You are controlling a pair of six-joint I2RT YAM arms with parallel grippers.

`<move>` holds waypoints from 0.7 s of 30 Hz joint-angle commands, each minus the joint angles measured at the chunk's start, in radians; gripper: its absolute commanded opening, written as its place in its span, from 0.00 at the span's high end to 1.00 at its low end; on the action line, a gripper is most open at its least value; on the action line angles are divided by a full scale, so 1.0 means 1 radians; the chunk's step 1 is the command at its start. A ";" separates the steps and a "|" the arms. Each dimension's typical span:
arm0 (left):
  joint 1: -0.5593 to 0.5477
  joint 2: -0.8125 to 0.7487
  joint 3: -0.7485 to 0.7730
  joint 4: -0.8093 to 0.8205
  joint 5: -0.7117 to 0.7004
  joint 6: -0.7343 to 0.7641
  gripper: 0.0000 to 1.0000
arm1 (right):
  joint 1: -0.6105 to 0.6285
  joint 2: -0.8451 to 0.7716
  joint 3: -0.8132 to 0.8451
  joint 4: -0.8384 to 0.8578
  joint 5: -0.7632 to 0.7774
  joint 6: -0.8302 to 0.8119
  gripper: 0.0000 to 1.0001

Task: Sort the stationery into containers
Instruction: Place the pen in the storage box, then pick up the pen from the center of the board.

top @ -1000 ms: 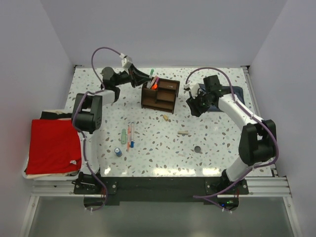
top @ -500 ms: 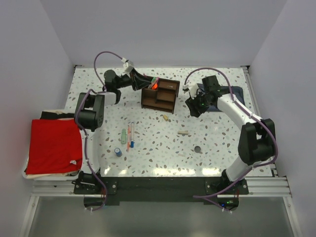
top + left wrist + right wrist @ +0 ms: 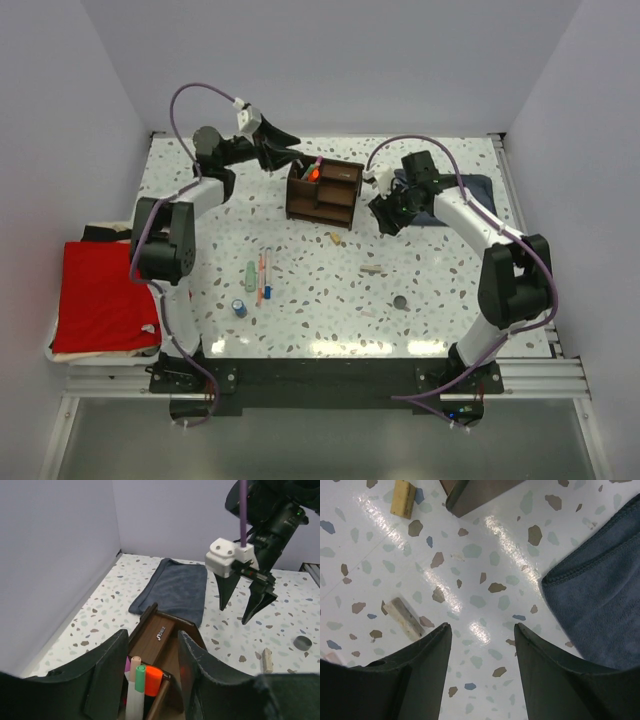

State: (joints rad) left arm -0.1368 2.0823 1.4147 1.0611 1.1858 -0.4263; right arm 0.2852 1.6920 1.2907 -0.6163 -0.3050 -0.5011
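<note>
The dark brown wooden organizer (image 3: 325,192) stands at the back middle, with a green-capped pen (image 3: 140,672), an orange highlighter (image 3: 153,677) and a pale pink pen upright in its left compartment. My left gripper (image 3: 290,158) hovers open just above and left of those pens (image 3: 152,636), touching none. My right gripper (image 3: 383,218) hangs open over bare table (image 3: 481,626) right of the organizer, also seen in the left wrist view (image 3: 247,600). On the table lie several thin pens (image 3: 263,275), a pale green tube (image 3: 250,275), a blue cylinder (image 3: 240,307), a dark disc (image 3: 400,301) and tan bits (image 3: 337,238) (image 3: 405,617).
A folded blue-grey cloth (image 3: 472,190) lies at the back right, under the right arm (image 3: 600,580). A red cloth (image 3: 105,295) sits on a tray off the table's left edge. White walls close the table on three sides.
My left gripper has opened, let go of the pens in the organizer and risen. My right gripper has shifted slightly left.
</note>
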 commanded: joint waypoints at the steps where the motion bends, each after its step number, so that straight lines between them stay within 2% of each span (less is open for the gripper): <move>1: 0.025 -0.276 -0.074 -0.213 0.035 0.162 0.50 | 0.020 -0.028 0.038 0.026 -0.019 0.007 0.42; 2: 0.028 -0.324 -0.094 -0.521 0.037 0.430 0.49 | 0.026 -0.031 0.035 0.026 -0.020 0.006 0.42; 4: 0.029 -0.434 -0.099 -0.948 -0.009 0.863 0.47 | 0.035 -0.044 0.022 0.035 -0.025 0.004 0.42; 5: 0.029 -0.451 -0.086 -1.347 -0.032 1.263 0.46 | 0.038 -0.048 0.021 0.035 -0.029 0.001 0.42; 7: 0.029 -0.449 -0.040 -1.640 -0.147 1.556 0.45 | 0.051 -0.066 0.016 0.020 -0.045 -0.022 0.42; 8: 0.029 -0.439 -0.028 -1.855 -0.185 1.757 0.46 | 0.054 -0.074 0.013 0.015 -0.049 -0.030 0.42; 9: 0.031 -0.430 -0.019 -1.933 -0.257 1.828 0.46 | 0.066 -0.083 0.003 0.012 -0.051 -0.043 0.42; 11: 0.031 -0.419 -0.039 -2.041 -0.310 1.923 0.47 | 0.083 -0.113 -0.016 -0.008 -0.052 -0.077 0.43; 15: 0.025 -0.453 -0.202 -1.994 -0.409 1.928 0.47 | 0.152 -0.163 -0.108 -0.014 -0.023 -0.171 0.43; 21: 0.005 -0.499 -0.302 -1.854 -0.446 1.732 0.47 | 0.200 -0.175 -0.177 0.036 0.018 -0.192 0.44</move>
State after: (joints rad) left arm -0.1196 1.6451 1.1309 -0.8253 0.7708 1.3460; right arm 0.4721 1.5280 1.1408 -0.6128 -0.3153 -0.6407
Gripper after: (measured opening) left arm 0.531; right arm 0.564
